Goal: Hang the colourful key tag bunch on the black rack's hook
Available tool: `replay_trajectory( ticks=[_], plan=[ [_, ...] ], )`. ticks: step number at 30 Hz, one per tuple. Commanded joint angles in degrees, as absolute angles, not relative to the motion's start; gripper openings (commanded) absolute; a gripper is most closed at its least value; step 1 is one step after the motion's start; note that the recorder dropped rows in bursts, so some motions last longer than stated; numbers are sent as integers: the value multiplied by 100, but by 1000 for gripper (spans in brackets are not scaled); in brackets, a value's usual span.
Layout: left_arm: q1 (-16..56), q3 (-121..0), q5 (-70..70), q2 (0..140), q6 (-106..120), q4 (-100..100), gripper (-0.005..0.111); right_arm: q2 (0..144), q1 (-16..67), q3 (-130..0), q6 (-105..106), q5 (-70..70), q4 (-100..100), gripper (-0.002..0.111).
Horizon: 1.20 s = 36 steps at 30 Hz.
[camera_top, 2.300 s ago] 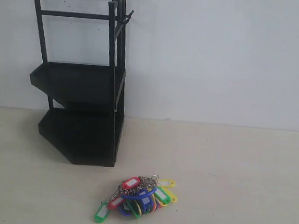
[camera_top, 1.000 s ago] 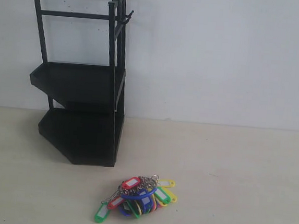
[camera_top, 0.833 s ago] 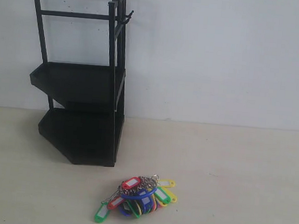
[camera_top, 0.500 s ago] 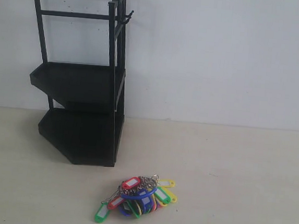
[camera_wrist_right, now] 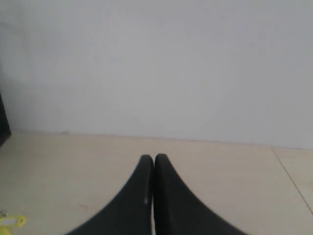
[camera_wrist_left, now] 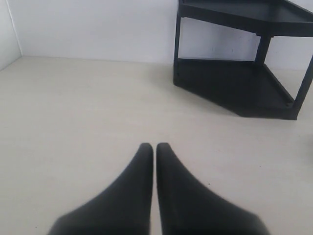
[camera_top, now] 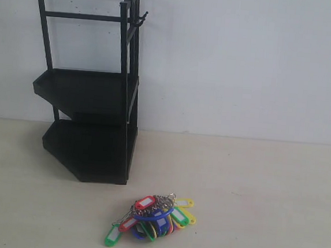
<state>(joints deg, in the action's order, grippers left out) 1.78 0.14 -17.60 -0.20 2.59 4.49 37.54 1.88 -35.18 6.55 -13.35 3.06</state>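
Observation:
The colourful key tag bunch (camera_top: pixel 154 217) lies flat on the beige table in front of the black rack (camera_top: pixel 90 94), a little to its right. One yellow tag of the bunch (camera_wrist_right: pixel 11 221) peeks in at the edge of the right wrist view. The hook (camera_top: pixel 141 20) juts from the rack's upper right post with nothing on it. My left gripper (camera_wrist_left: pixel 154 147) is shut and holds nothing, over bare table with the rack's lower shelves (camera_wrist_left: pixel 244 58) beyond it. My right gripper (camera_wrist_right: pixel 154 157) is shut too, facing the white wall. Neither gripper shows in the exterior view.
A white wall (camera_top: pixel 246 61) stands right behind the rack. The beige table (camera_top: pixel 264 190) stretches to the right of the bunch. A side wall (camera_wrist_left: pixel 7 29) borders the table in the left wrist view.

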Motion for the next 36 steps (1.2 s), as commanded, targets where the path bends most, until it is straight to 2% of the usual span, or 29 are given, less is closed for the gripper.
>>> replay_trajectory(
  ticks=[1,7,12,15,18,20,24,29,36],
  plan=[
    [159,0,-1696,0,261,460,4,4744,635,-3965,1871,-2162,480,0],
    [159,0,-1696,0,261,460,4,6258,2155,-4808,4176,-3042,757,0],
    [159,0,-1696,0,261,460,4,7520,3174,-5165,4288,-2428,743,0],
    [159,0,-1696,0,261,460,4,8555,3604,-5276,5355,-2025,172,0],
    [159,0,-1696,0,261,460,4,9219,3604,-5276,5407,-1500,155,0],
    [159,0,-1696,0,261,460,4,9594,3604,-5276,5407,-1342,155,4],
    [159,0,-1696,0,261,460,4,9943,3604,-5276,5395,-796,165,46],
    [159,0,-1696,0,261,460,4,10344,3604,-5331,5630,-88,165,47],
    [159,0,-1696,0,261,460,4,10804,3604,-6085,5857,-890,165,47]
  ],
)
